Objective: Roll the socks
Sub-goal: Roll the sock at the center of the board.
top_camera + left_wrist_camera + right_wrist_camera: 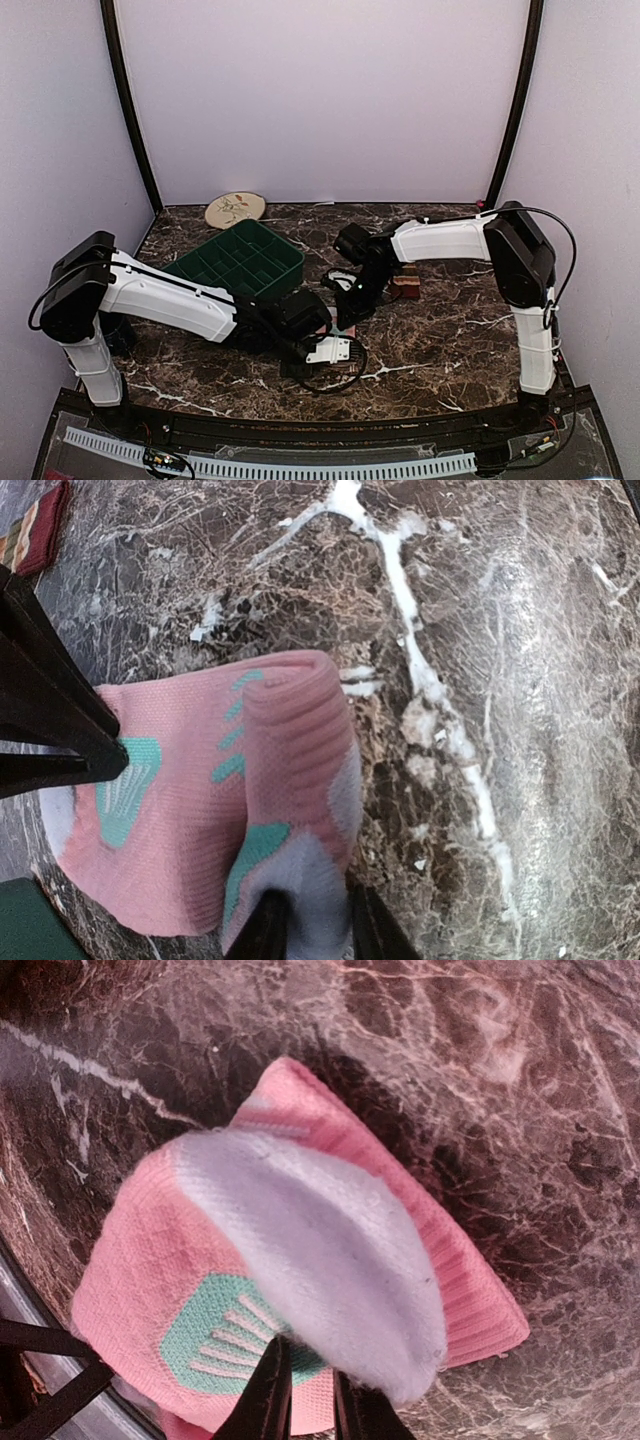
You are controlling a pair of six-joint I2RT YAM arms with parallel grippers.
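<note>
Folded pink sock (200,810) on marble table (520,680), left gripper (312,915) part open around pale end (striped sock (35,530) top-left).

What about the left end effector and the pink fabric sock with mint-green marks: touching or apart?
Touching. The left wrist view shows the left end effector with the pink sock between its part-open fingers.

Pink sock (190,810) lies folded over itself; striped sock (36,528) lies apart.

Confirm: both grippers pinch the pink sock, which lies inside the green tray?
No. Only the right gripper pinches the pink sock, which lies on the marble table, outside the green tray; the left wrist view shows this.
</note>
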